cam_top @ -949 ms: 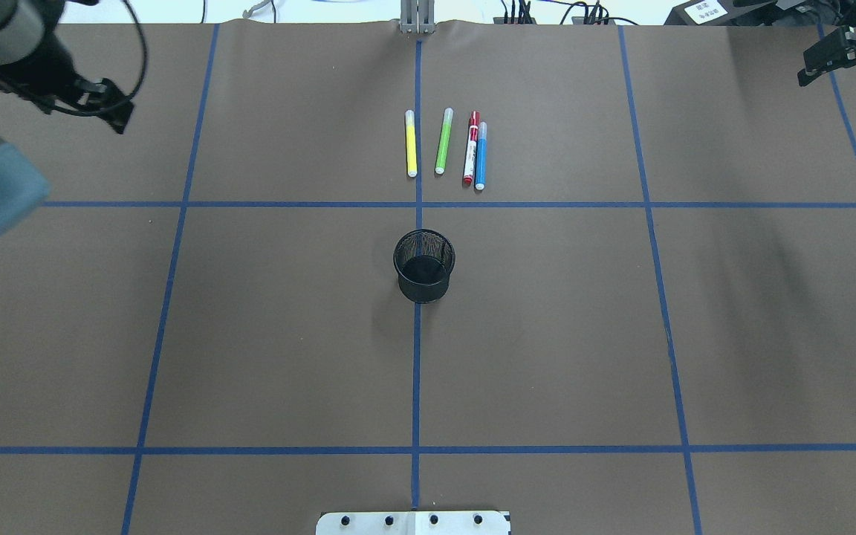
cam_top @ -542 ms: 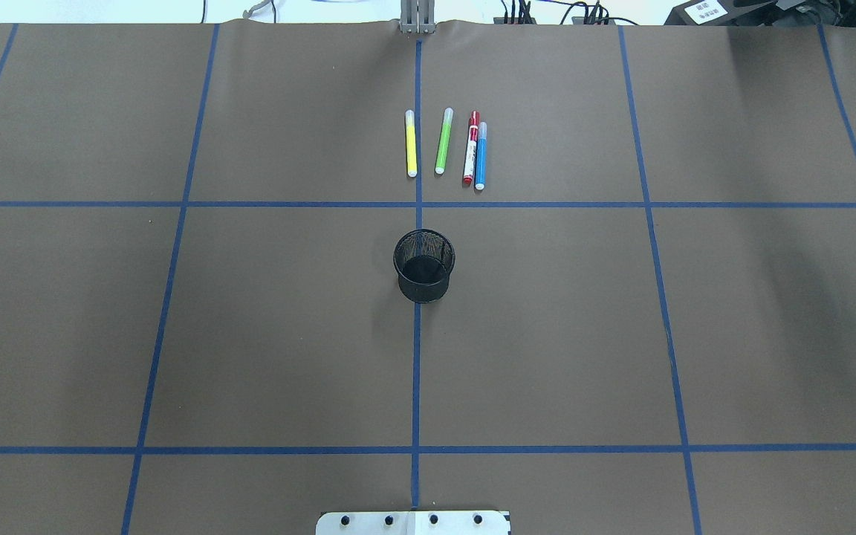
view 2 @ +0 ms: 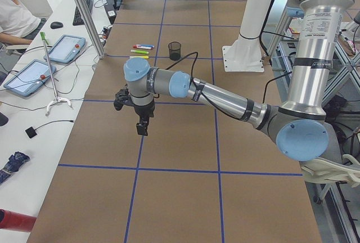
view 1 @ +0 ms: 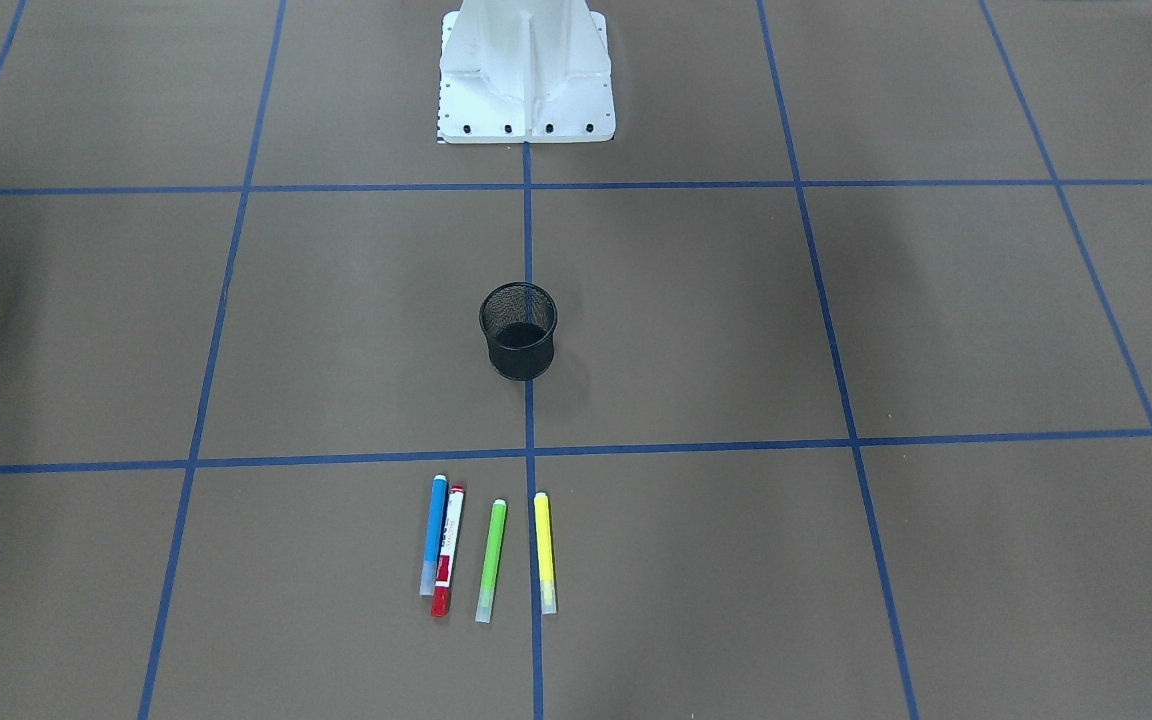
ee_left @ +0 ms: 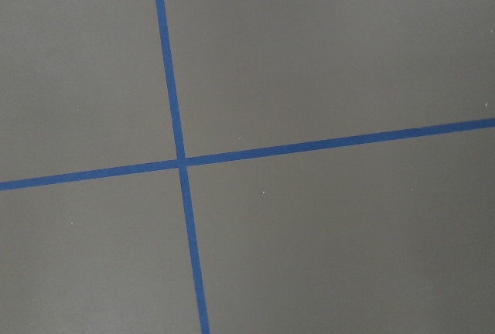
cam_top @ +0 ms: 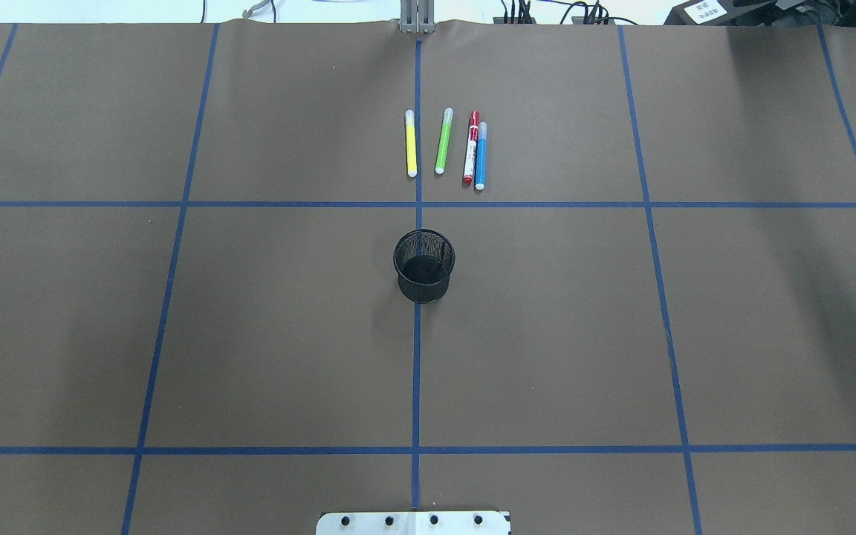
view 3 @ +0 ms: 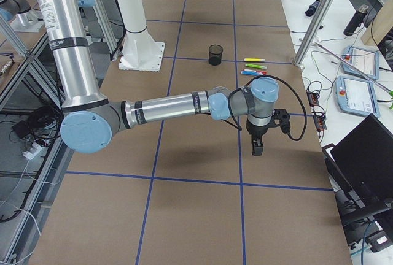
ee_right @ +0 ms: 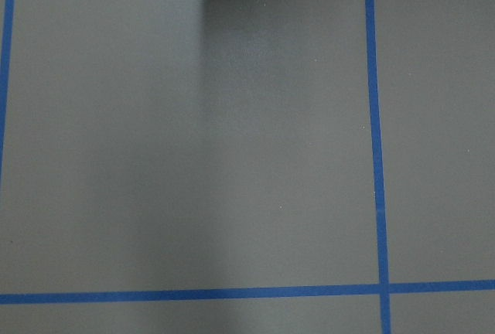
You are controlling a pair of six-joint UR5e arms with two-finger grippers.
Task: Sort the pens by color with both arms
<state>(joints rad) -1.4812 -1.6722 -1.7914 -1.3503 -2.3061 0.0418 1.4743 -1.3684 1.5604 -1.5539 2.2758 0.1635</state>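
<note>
Four pens lie side by side on the brown table beyond the black mesh cup [cam_top: 424,265]: yellow pen [cam_top: 411,145], green pen [cam_top: 443,141], white pen with red cap [cam_top: 470,148] and blue pen [cam_top: 481,156], the last two touching. In the front-facing view they run blue [view 1: 433,535], red-capped [view 1: 447,550], green [view 1: 490,560], yellow [view 1: 543,552]. My left gripper [view 2: 142,127] hangs over the table's left end, far from the pens. My right gripper [view 3: 256,148] hangs over the right end. Both show only in side views; I cannot tell if they are open or shut.
The white pedestal base [view 1: 526,70] stands at the robot's edge of the table. Blue tape lines [cam_top: 417,371] divide the brown surface into squares. Tablets [view 2: 62,49] and an operator [view 2: 14,12] are beside the table's far side.
Both arms have swung outward and left the overhead view, the left one to the left, the right one to the right. Pens and cup have not moved.
</note>
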